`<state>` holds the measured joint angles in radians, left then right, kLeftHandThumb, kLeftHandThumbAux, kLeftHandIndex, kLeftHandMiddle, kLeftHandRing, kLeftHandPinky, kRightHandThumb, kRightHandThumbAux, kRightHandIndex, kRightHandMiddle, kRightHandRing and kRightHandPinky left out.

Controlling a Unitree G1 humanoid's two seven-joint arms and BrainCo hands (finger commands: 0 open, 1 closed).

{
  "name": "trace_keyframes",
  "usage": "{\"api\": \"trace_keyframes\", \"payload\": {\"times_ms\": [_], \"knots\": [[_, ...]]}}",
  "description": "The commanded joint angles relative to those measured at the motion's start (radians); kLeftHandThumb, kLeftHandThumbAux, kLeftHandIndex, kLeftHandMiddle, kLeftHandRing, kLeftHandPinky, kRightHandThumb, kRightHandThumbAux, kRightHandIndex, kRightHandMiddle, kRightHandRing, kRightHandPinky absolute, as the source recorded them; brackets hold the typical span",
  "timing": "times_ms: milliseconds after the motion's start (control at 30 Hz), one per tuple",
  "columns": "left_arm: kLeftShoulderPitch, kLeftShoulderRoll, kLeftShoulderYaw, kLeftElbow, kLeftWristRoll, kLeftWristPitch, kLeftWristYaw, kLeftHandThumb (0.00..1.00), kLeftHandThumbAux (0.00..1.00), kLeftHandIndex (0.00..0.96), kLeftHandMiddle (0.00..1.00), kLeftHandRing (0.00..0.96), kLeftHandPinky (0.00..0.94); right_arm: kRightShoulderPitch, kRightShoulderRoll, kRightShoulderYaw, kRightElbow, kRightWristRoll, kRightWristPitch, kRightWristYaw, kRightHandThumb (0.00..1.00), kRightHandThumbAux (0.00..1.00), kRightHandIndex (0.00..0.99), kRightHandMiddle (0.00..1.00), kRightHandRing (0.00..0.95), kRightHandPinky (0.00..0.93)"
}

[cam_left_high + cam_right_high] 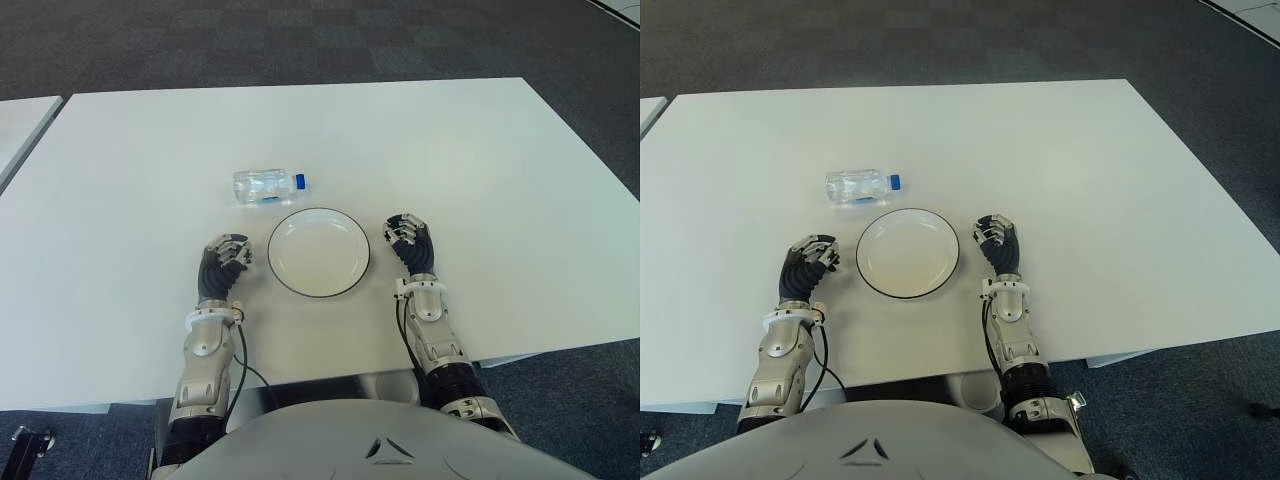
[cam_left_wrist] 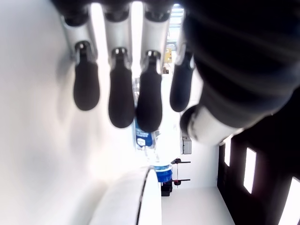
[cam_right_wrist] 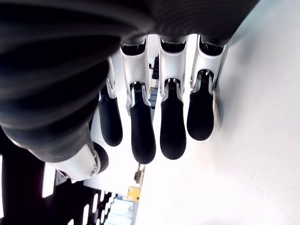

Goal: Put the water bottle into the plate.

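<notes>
Water bottle [image 1: 268, 186] lies on its side on the white counter [image 1: 480, 170], just beyond the far rim of the plate [image 1: 318, 253], blue cap toward the right edge. Left robot hand [image 1: 226, 256] and right robot hand [image 1: 405, 236] flank the plate near the front edge, fingers loosely curled, holding nothing.

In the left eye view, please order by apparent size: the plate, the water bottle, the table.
1. table
2. plate
3. water bottle, lying on its side beyond the plate
</notes>
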<state>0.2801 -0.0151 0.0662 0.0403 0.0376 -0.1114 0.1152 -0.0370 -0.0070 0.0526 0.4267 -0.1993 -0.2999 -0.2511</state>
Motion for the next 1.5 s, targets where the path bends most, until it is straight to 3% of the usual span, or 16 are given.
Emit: {"api": "trace_keyframes", "payload": {"times_ms": [33, 667, 967, 1067, 1267, 1500], "knots": [[-0.003, 0.000, 0.005, 0.004, -0.002, 0.022, 0.001, 0.708, 0.715, 0.434, 0.626, 0.621, 0.615, 0.021, 0.002, 0.000, 0.012, 0.002, 0.037, 0.009, 0.704, 0.732, 0.424, 0.560, 0.583, 0.583], [-0.021, 0.012, 0.007, 0.006, 0.006, 0.010, -0.003, 0.707, 0.716, 0.434, 0.628, 0.620, 0.609, 0.017, -0.004, 0.001, 0.020, -0.001, 0.027, 0.008, 0.702, 0.731, 0.425, 0.563, 0.578, 0.582], [-0.136, 0.100, 0.054, 0.016, 0.003, 0.040, -0.029, 0.704, 0.716, 0.433, 0.613, 0.611, 0.589, 0.012, -0.007, 0.004, 0.033, -0.004, 0.021, 0.002, 0.701, 0.731, 0.425, 0.562, 0.579, 0.582], [-0.211, 0.167, 0.037, -0.007, 0.123, 0.055, 0.009, 0.704, 0.716, 0.431, 0.601, 0.604, 0.590, 0.012, -0.009, 0.006, 0.034, -0.003, 0.023, 0.007, 0.701, 0.731, 0.425, 0.562, 0.579, 0.581], [-0.257, 0.202, -0.006, -0.019, 0.297, 0.057, 0.101, 0.709, 0.711, 0.430, 0.570, 0.564, 0.537, 0.017, -0.011, 0.008, 0.029, -0.002, 0.026, 0.012, 0.700, 0.732, 0.424, 0.554, 0.569, 0.570], [-0.387, 0.278, -0.083, 0.126, 0.530, 0.084, 0.236, 0.823, 0.676, 0.424, 0.473, 0.457, 0.442, 0.020, -0.015, 0.008, 0.035, -0.008, 0.019, 0.006, 0.700, 0.732, 0.424, 0.554, 0.569, 0.578]]}}
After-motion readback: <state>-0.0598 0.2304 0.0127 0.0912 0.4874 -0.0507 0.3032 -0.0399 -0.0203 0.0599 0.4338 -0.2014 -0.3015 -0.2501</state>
